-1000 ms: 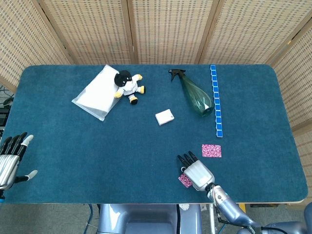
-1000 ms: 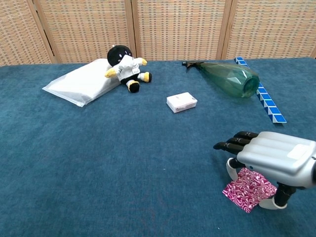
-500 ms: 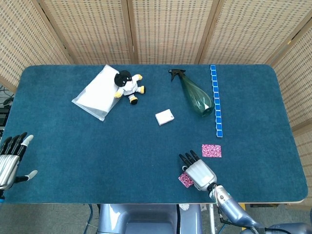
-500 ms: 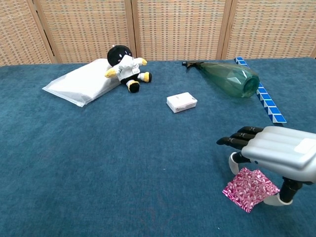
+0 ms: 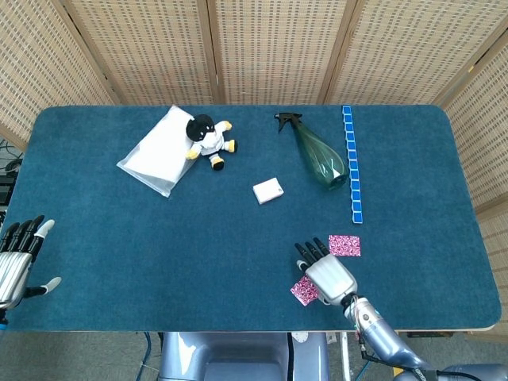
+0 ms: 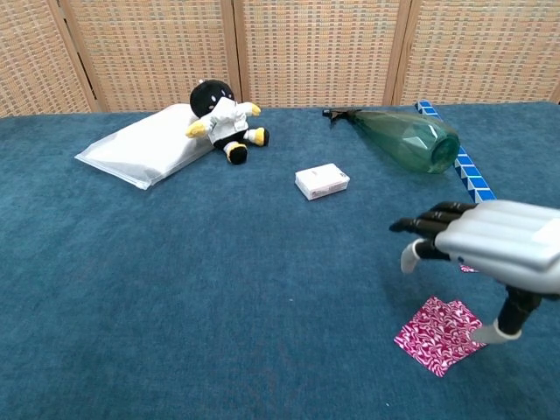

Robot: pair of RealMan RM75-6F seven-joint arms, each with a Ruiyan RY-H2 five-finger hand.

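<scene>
Pink patterned packet lies flat on the blue table near its front edge, just under the right hand. Hand hovers palm-down, fingers spread, holding nothing (thumb tip close by the packet's edge). Best grip, I judge: lower squarely, pinch one edge.
</scene>
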